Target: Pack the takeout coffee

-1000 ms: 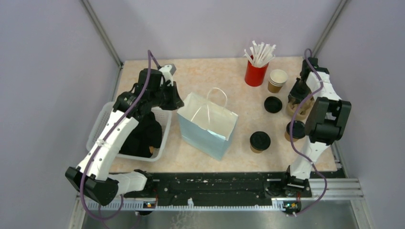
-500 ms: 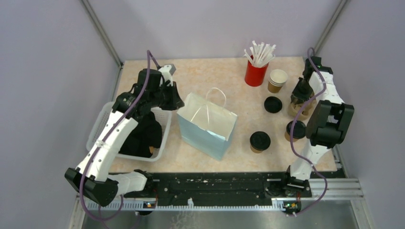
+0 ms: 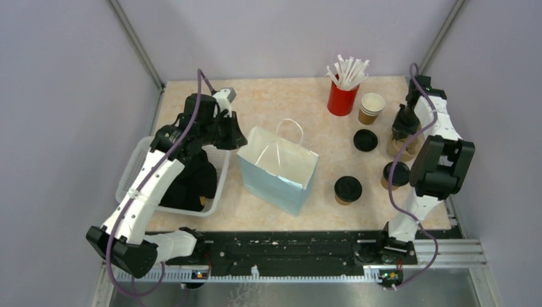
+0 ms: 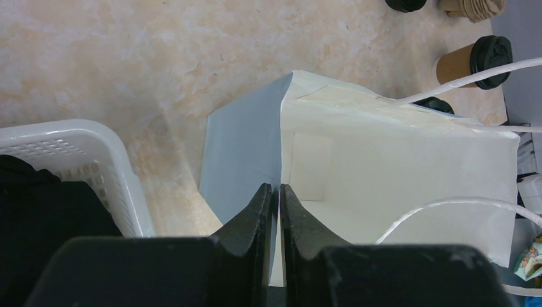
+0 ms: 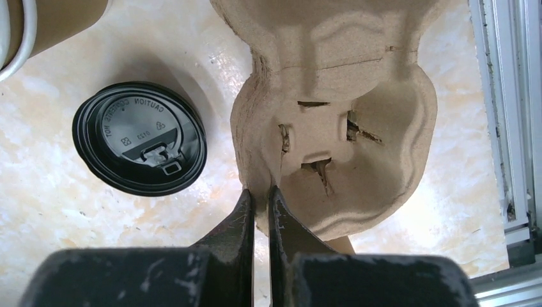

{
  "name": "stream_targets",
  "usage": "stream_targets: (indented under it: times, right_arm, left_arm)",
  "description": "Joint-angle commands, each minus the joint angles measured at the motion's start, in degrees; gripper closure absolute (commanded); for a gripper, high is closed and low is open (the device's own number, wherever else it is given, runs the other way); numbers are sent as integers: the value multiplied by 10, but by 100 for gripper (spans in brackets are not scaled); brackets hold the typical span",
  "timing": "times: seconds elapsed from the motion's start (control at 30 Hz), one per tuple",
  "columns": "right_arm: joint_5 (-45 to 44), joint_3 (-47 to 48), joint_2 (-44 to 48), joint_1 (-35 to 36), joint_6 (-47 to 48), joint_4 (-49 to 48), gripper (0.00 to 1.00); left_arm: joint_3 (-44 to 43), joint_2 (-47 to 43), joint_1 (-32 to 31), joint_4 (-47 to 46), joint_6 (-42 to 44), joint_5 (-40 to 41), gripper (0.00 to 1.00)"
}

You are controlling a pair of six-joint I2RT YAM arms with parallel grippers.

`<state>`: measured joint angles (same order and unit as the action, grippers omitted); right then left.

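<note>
The pale blue bag (image 3: pixel 279 169) stands open mid-table, white inside (image 4: pixel 396 160). My left gripper (image 4: pixel 273 192) is shut on the bag's left rim; it also shows in the top view (image 3: pixel 235 137). Two lidded kraft cups stand right of the bag (image 3: pixel 348 190) (image 3: pixel 396 174); one shows in the left wrist view (image 4: pixel 476 59). My right gripper (image 5: pixel 260 195) is shut on the edge of a moulded pulp cup carrier (image 5: pixel 345 128), seen in the top view (image 3: pixel 399 146) at the right edge. A stack of lidless cups (image 3: pixel 371 107) stands behind.
A loose black lid (image 3: pixel 365 140) (image 5: pixel 139 137) lies left of the carrier. A red cup of white straws (image 3: pixel 343 96) stands at the back. A white basket (image 3: pixel 140 160) with black cloth sits at the left. A metal rail (image 5: pixel 508 109) runs along the right edge.
My right gripper with the pulp carrier has shifted slightly toward the back right. The left arm and the bag have barely moved.
</note>
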<state>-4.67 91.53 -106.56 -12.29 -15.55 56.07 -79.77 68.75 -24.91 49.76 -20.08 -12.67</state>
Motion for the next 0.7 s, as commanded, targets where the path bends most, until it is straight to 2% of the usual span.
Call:
stream_targets:
  times: [0.0, 0.1, 0.23, 0.47, 0.67]
  right_arm:
    - [-5, 19, 37, -8, 21, 2, 94]
    - [6, 21, 32, -8, 32, 1, 86]
    - [15, 17, 31, -9, 38, -7, 86]
    - [33, 18, 13, -17, 38, -25, 75]
    - [45, 29, -7, -19, 32, -36, 69]
  left_arm:
    - [0, -12, -1, -20, 10, -11, 85]
    - [2, -12, -1, -19, 11, -12, 85]
    - [3, -12, -1, -20, 12, -15, 85]
    - [4, -7, -1, -20, 13, -15, 85]
    - [4, -2, -1, -18, 13, -15, 85]
